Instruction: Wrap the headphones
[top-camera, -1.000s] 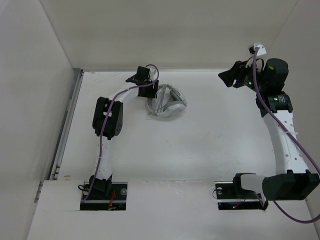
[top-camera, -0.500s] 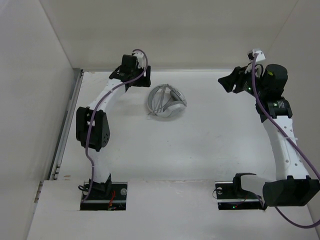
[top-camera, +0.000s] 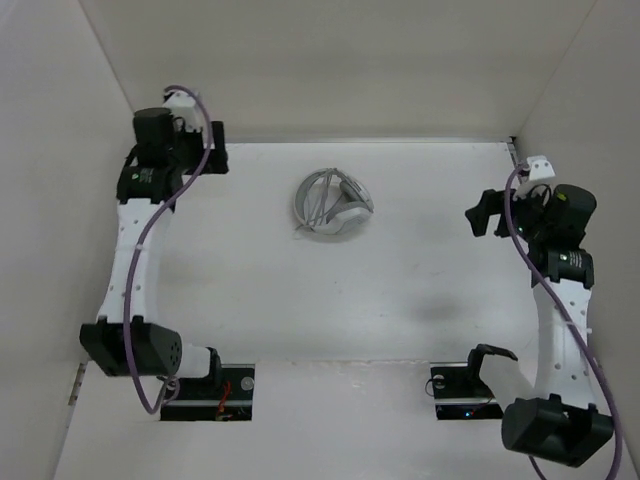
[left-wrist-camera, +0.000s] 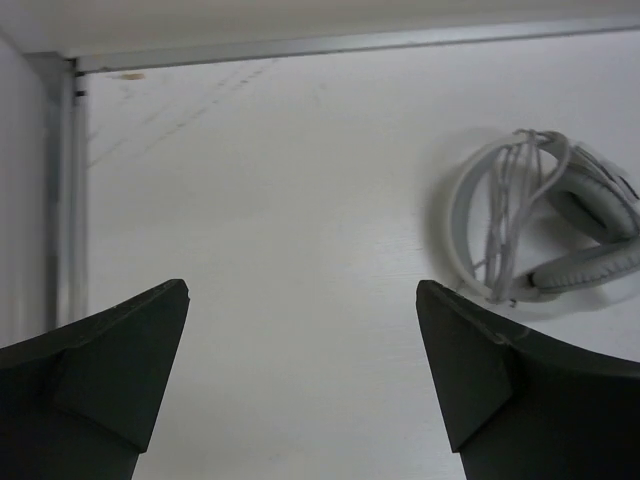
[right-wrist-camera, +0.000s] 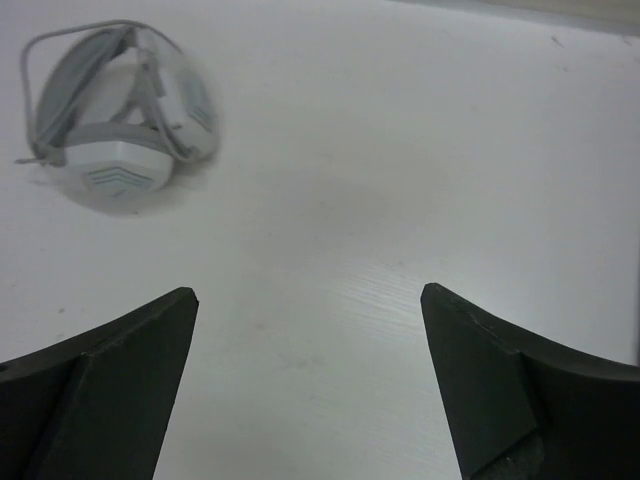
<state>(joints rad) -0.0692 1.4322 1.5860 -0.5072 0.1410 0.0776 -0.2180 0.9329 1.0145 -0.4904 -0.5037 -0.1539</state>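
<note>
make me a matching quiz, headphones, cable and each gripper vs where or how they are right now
1 headphones
2 cable
3 left gripper
4 right gripper

A near the right edge of the table, jaws open
B far-left corner, jaws open
C looped across the headband
D lying free at the far middle

Pairs: 1-D, 2-C, 3-B, 4-A

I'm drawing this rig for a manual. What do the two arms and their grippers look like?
Both the left arm and right arm have slim white links between chunky black joints. A thin purple cable trails along each. The left gripper and right gripper have dark, matte, wedge-shaped fingers.
</note>
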